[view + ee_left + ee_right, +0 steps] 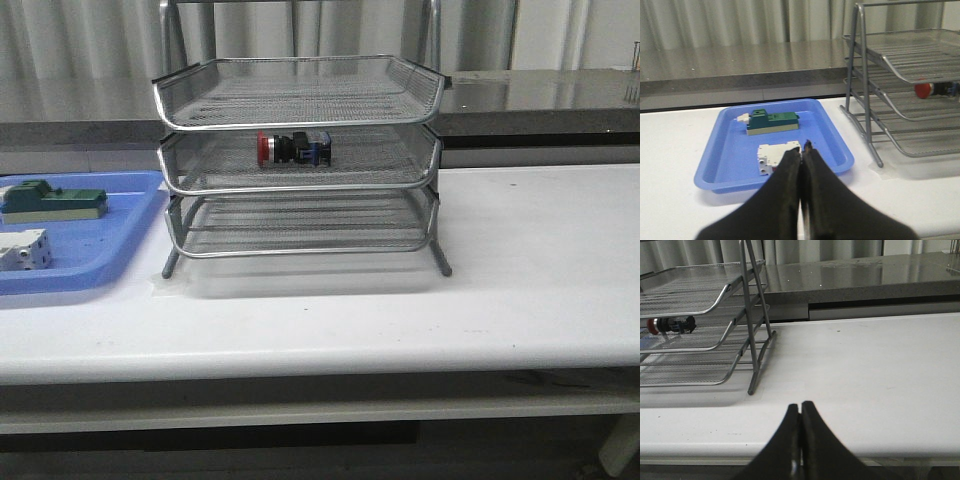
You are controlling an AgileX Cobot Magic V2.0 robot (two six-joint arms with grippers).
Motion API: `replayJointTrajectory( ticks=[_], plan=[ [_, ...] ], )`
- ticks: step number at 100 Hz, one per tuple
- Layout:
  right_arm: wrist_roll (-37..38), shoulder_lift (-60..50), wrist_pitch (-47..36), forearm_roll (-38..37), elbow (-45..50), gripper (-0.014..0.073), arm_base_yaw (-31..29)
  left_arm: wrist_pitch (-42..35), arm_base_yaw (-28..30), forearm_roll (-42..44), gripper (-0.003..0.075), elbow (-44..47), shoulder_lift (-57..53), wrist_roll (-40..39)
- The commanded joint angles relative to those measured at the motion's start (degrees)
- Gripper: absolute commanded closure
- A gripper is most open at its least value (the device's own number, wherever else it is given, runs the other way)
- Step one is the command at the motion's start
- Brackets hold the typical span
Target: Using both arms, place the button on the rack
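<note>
Since the button (292,149) lies loose in the rack's (300,100) middle tray, with both my grippers (801,150) (800,407) pinched empty, any knock could roll it out.

I can't read any text, label, brand or number from my feeds. The button (290,149), the green block (772,122) and the white block (778,156) in the blue tray (835,145) show no legible markings.

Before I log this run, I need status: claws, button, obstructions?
Left claw shut, empty. Right claw shut, empty. Red-capped push-button lying in silver wire-mesh rack, middle tier. Nothing in the way.
</note>
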Motion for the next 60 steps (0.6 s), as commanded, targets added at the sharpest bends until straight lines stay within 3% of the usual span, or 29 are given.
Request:
replayJointTrajectory(
  ticks=[1, 60],
  plan=[
    [0.0, -1.2, -5.0, -0.5, -1.1, 0.0651, -0.3, -5.4, 2.4, -1.0, 0.0741, 0.4, -1.9, -0.6],
    [0.0, -1.2, -5.0, -0.5, -1.1, 0.0651, -0.3, -6.9, 4.3, -3.0, 0.0741, 3.2, -3.7, -0.7]
  ],
)
